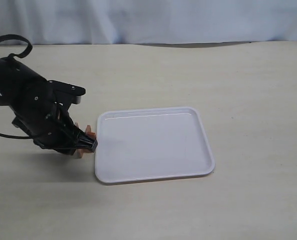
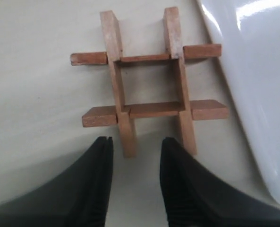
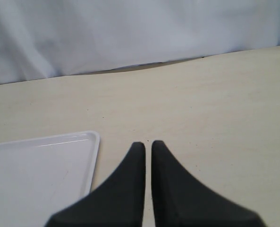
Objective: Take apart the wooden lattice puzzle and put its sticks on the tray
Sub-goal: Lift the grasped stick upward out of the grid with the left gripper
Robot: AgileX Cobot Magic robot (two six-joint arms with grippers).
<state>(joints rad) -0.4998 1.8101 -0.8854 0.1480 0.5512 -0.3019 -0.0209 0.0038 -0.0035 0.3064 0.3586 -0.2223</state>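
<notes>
The wooden lattice puzzle lies flat on the table as a reddish-brown hash of four interlocked sticks, just beside the white tray's rim. My left gripper hovers over it, open, its black fingertips just short of the ends of two sticks, nothing between them. In the exterior view the left gripper hides most of the puzzle, by the left edge of the tray. My right gripper is shut and empty above bare table, with the tray's corner beside it. The right arm is out of the exterior view.
The tray holds nothing. A pale cloth backdrop closes off the far edge of the beige table. The left arm's black body and cable occupy the left side of the table.
</notes>
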